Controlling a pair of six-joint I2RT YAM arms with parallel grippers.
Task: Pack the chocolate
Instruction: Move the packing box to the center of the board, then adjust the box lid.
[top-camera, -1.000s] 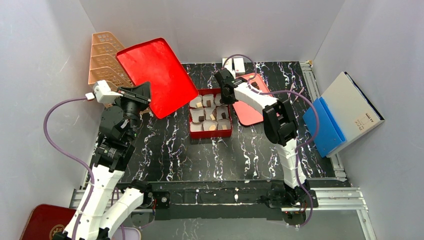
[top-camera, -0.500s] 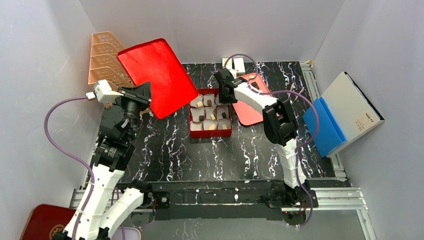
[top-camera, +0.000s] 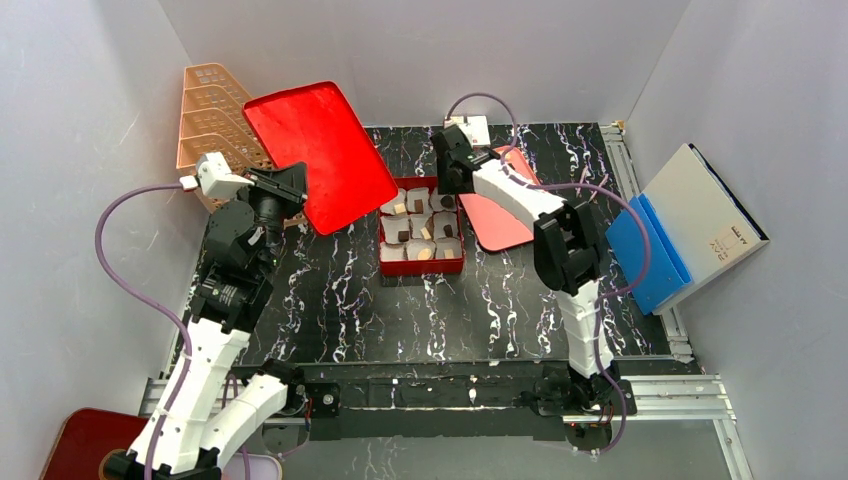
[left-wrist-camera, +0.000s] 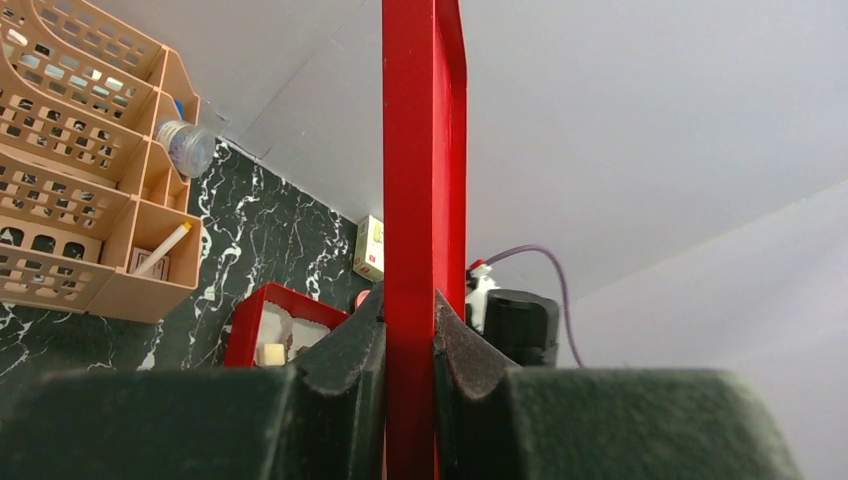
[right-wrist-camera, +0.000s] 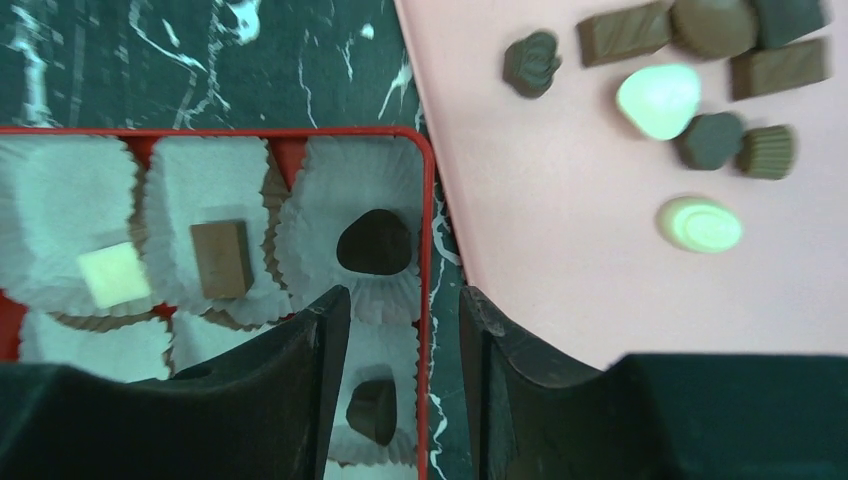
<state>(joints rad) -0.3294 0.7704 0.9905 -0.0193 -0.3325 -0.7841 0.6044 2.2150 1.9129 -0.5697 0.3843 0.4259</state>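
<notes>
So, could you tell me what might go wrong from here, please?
1. The left gripper pinches the red lid only at its edge, tilted; it could slip.
2. The open right gripper hangs over the red box's wall; lowering there could strike it or crush a paper cup.
3. The chocolates on the pink tray lie close together; grasping one may knock neighbours.

Bright, even diffuse overhead light, soft shadows, faint sheen on the red lid (top-camera: 318, 150); right wrist view shows the right gripper (right-wrist-camera: 400, 300) dark and defocused up close, pale chocolate (right-wrist-camera: 700, 225) washed greenish, slightly soft.
</notes>
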